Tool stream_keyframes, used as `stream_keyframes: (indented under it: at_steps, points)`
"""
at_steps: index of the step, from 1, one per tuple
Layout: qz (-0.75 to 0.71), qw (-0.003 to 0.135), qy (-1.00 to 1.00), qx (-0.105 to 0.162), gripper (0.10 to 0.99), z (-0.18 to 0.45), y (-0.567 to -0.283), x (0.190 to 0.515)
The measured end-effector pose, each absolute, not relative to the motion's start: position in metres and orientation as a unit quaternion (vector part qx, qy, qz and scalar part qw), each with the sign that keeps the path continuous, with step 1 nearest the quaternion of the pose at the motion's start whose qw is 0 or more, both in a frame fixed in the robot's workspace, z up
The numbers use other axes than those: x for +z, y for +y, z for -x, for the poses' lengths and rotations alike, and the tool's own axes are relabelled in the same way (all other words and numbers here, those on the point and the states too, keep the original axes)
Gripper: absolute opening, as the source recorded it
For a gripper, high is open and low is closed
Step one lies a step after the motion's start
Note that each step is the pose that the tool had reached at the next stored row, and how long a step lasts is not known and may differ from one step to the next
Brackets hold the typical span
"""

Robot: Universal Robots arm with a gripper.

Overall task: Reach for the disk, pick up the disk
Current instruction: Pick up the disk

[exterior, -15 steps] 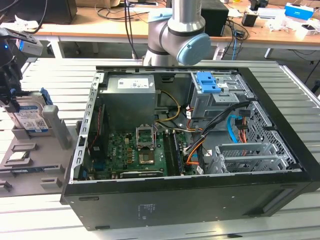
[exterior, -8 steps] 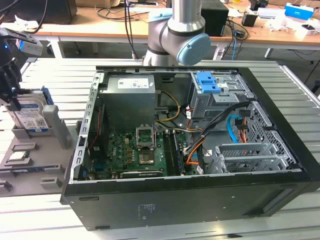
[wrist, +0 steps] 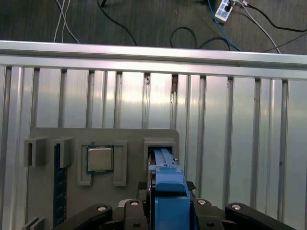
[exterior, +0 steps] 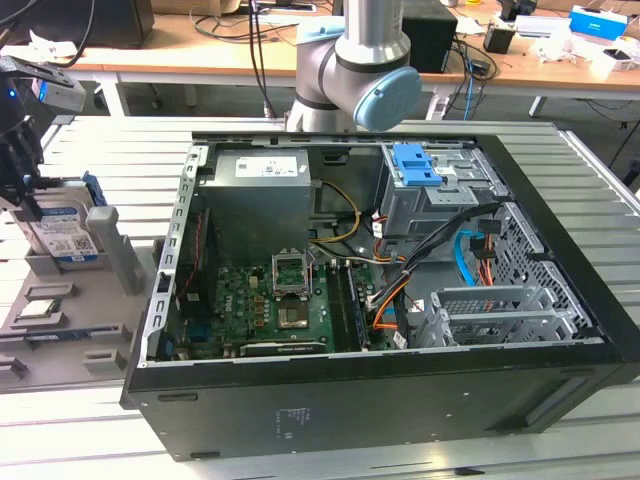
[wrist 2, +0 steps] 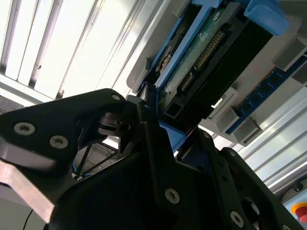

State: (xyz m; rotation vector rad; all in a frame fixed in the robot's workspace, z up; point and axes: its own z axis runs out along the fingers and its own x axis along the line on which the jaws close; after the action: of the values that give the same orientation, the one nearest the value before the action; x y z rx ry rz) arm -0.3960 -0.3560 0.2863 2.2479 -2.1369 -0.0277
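Observation:
The disk (exterior: 62, 228) stands on edge in a slot of the grey holder tray (exterior: 60, 330) at the exterior view's left, its blue-and-white label facing out and its blue rails along the sides. My black gripper (exterior: 24, 192) comes down over the disk's left end. In the second wrist view the disk (wrist 2: 206, 52) shows its connector end and green board, and the gripper (wrist 2: 172, 125) has one finger (wrist 2: 147, 120) pressed against each flat face. The first wrist view has the disk (wrist: 168, 191) edge-on between the gripper's black links, still seated in its slot.
An open black computer case (exterior: 400, 400) takes up the middle of the slatted metal table, with a blue latch on its drive cage (exterior: 415, 165). The arm's base (exterior: 355, 70) rises behind it. The holder tray (wrist: 129, 139) also carries a grey chip (wrist: 100, 159). Cluttered desks stand behind.

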Motion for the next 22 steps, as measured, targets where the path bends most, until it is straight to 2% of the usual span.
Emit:
stream_keyframes:
  at_steps: [11,22]
  points:
    - [-0.725,0.020,-0.689,-0.009,0.369,0.396,-0.356,0.288]
    - [-0.725,0.020,-0.689,-0.009,0.369,0.396,-0.356,0.318]
